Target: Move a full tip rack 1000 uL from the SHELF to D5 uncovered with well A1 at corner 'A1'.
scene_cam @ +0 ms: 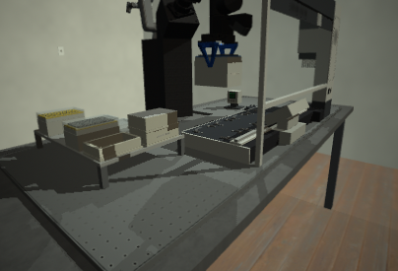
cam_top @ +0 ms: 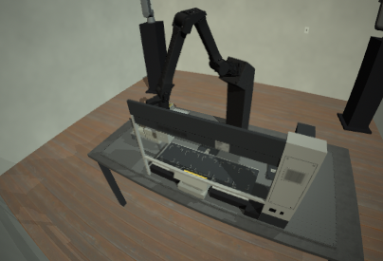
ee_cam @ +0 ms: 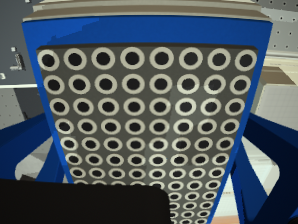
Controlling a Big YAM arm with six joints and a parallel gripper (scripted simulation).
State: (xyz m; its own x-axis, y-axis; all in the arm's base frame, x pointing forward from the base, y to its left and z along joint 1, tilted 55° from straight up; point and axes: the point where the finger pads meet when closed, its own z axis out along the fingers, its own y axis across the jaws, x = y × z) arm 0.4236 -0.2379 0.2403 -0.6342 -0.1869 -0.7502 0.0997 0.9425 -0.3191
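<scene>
My gripper (scene_cam: 217, 51), with blue fingers, is shut on an uncovered tip rack (scene_cam: 218, 71) and holds it in the air above the near end of the deck (scene_cam: 232, 124). In the wrist view the rack's top (ee_cam: 147, 123) fills the frame: a grey plate with rows of ringed tip openings, the blue fingers at both sides. Corner brackets of deck positions show beyond the rack at the top of that view. In the top view the arm (cam_top: 168, 67) reaches down behind the dark gantry bar (cam_top: 209, 131), which hides the gripper and rack.
The shelf (scene_cam: 105, 141) at the left holds a yellow-topped rack (scene_cam: 60, 119), a grey-topped rack (scene_cam: 91, 129), a low open cover (scene_cam: 112, 146) and two stacked pale blocks (scene_cam: 153, 124). A small box with a green face (scene_cam: 232, 97) stands behind the deck. The gantry post (scene_cam: 262, 65) rises at the deck's near side.
</scene>
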